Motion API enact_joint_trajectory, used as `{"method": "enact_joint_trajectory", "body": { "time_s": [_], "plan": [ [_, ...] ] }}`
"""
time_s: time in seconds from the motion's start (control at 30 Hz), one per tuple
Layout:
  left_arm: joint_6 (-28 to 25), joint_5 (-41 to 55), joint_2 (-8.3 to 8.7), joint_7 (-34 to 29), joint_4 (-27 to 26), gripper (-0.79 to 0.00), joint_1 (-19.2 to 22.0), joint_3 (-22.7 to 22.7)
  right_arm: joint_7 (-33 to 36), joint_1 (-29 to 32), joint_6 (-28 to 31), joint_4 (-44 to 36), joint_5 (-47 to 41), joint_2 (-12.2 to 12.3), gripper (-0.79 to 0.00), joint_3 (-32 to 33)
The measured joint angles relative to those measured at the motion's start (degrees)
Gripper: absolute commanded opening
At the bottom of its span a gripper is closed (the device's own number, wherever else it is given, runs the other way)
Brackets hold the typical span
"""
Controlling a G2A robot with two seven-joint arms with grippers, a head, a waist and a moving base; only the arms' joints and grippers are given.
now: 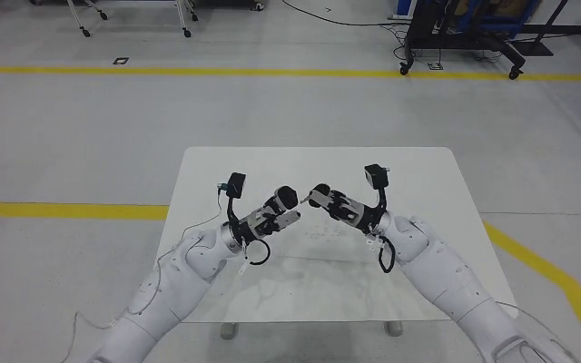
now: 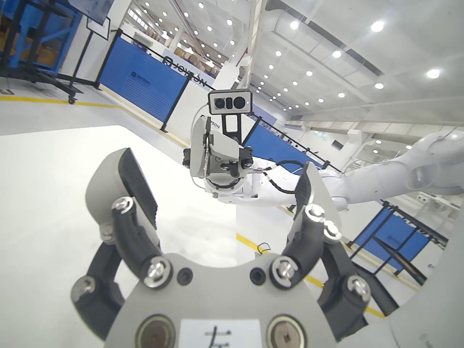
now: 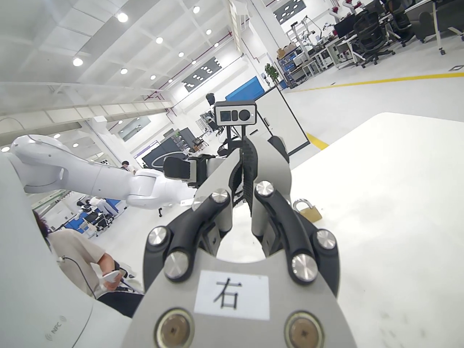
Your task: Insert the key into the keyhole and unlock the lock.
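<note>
padlock: lying on counter, just beside right gripper, fingers clenched, contents unclear; left gripper opposite, fingers released, empty; right arm judged nearer.

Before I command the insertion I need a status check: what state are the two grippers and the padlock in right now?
left gripper: open, nothing between its fingers, held above the table.
right gripper: shut; cannot tell whether the key is pinched between its fingers.
padlock: lying on the table, shackle looks seated in the body, not held by either gripper.
</note>
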State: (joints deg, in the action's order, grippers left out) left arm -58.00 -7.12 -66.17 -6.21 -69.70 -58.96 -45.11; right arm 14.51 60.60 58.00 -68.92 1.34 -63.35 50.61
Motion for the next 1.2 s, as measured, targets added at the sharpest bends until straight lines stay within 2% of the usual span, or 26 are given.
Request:
{"method": "enact_joint_trajectory", "body": {
  "time_s": [0.17, 0.43, 0.9, 0.93, 0.97, 1.0, 1.03, 1.2],
  "plan": [
    [0.0, 9.1, 0.87, -8.9, 0.9, -0.283, 1.2, -0.1, 3.9, -0.6, 0.0, 1.1, -4.3, -0.2, -0.785, -0.4],
    [0.0, 11.4, 0.52, -14.4, 1.8, -0.376, 1.1, -1.6, 10.3, -1.7, 0.0, 2.9, -10.4, -1.6, -0.785, -0.7],
    [0.0, 7.5, -1.20, -13.8, 4.6, -0.520, 1.4, -2.0, 17.2, -2.8, 0.0, 7.0, -13.6, -4.8, -0.785, 0.5],
    [0.0, 7.4, -1.34, -13.7, 4.8, -0.548, 1.6, -2.0, 18.0, -2.8, 0.0, 7.3, -14.1, -5.1, -0.785, 0.8],
    [0.0, 7.3, -1.44, -13.7, 5.0, -0.619, 1.6, -1.9, 18.6, -2.8, 0.0, 7.4, -14.4, -5.2, -0.785, 1.0],
    [0.0, 7.1, -1.53, -13.6, 5.2, -0.640, 1.7, -1.9, 19.2, -2.7, 0.0, 7.6, -14.7, -5.4, -0.785, 1.3],
    [0.0, 6.9, -1.64, -13.5, 5.5, -0.785, 1.8, -1.9, 19.9, -2.6, 0.0, 7.8, -15.1, -5.5, -0.785, 1.7],
    [0.0, 6.3, -2.07, -12.5, 6.6, -0.785, 2.2, -2.0, 22.7, -2.2, 0.0, 8.3, -16.2, -6.2, -0.785, 3.6]
  ]
}}
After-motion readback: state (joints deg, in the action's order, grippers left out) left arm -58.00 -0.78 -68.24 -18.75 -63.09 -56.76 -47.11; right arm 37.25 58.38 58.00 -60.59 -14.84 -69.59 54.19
